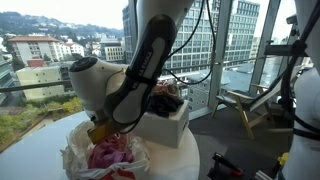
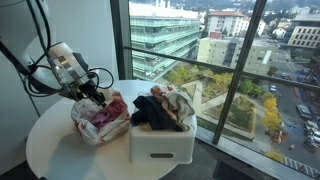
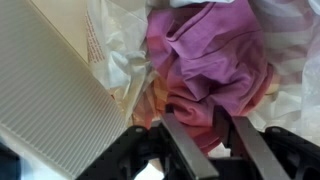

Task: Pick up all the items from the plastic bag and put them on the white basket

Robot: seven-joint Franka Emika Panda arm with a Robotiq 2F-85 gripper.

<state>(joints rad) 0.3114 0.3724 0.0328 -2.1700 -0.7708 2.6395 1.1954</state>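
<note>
Plastic bag (image 2: 90, 128): on desk (image 2: 55, 156), just beside white basket (image 2: 160, 146), mouth up for top access. Pincer (image 3: 208, 128) beside basket, lowered at bag mouth over pink cloth (image 3: 205, 55). Fingers half open; nothing held.

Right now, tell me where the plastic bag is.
In an exterior view, the plastic bag sits on the round table beside the white basket, on its picture-left side, directly beneath the gripper.
</note>
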